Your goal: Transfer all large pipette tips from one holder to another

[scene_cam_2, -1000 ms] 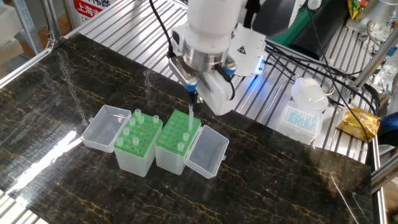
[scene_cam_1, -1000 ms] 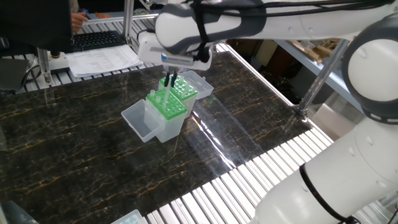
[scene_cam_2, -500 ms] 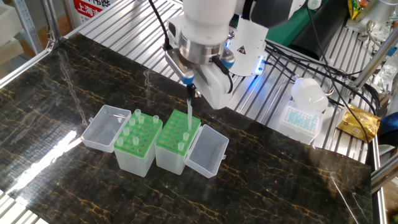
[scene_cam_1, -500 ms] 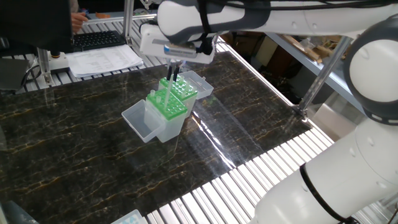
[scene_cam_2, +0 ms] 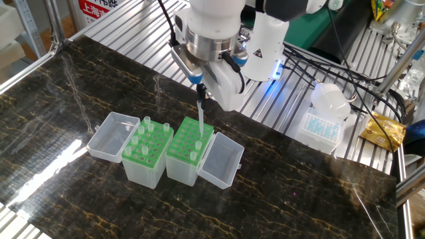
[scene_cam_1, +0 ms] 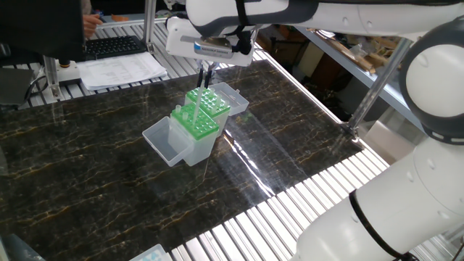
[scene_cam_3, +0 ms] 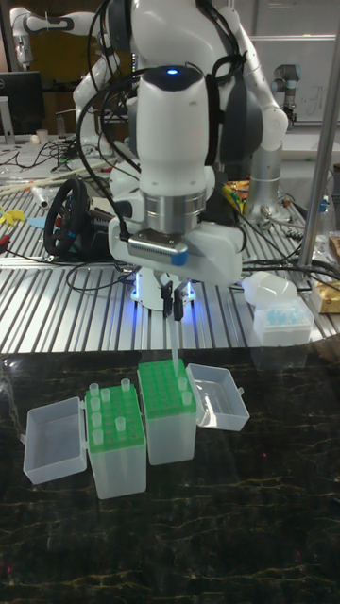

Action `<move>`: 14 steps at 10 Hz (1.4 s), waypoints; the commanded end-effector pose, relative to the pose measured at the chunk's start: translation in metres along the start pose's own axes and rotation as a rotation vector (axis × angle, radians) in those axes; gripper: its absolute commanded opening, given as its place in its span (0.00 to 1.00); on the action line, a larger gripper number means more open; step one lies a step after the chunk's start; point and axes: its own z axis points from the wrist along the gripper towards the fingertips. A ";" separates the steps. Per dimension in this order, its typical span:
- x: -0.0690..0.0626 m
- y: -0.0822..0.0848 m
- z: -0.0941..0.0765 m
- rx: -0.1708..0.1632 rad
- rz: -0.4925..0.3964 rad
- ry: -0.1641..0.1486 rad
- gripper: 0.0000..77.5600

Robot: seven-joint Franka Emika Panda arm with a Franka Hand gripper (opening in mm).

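- We are pinching one pipette tip (scene_cam_2: 200,121) by its wide top in our claw (scene_cam_2: 200,93), so the thin end is hanging straight down.
- We are holding it right over the right rack (scene_cam_2: 190,145), its point just clear of the holes.
- Most of the other tips (scene_cam_2: 142,138) are sitting in the left rack (scene_cam_2: 147,151) beside it on the bench (scene_cam_2: 299,186).
- Both lids (scene_cam_2: 222,161) are lying open, so the holes are easy to reach.

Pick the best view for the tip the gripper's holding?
The other fixed view: the held tip hangs full-length from the gripper above the right rack. One fixed view shows it faint against green; the tall view also shows it full-length.
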 end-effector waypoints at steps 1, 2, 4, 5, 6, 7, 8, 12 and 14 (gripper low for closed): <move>-0.008 -0.002 -0.014 -0.017 0.018 0.022 0.02; -0.010 -0.003 -0.017 -0.018 0.019 0.027 0.02; -0.013 -0.004 -0.022 -0.018 0.021 0.030 0.02; -0.015 -0.004 -0.025 -0.016 0.022 0.029 0.02; -0.018 -0.004 -0.028 -0.015 0.024 0.028 0.02; -0.025 -0.004 -0.034 -0.013 0.023 0.026 0.02; -0.026 -0.004 -0.035 -0.012 0.023 0.026 0.02; -0.052 -0.005 -0.039 -0.009 -0.011 0.019 0.02; -0.062 -0.008 -0.036 -0.010 -0.037 0.015 0.02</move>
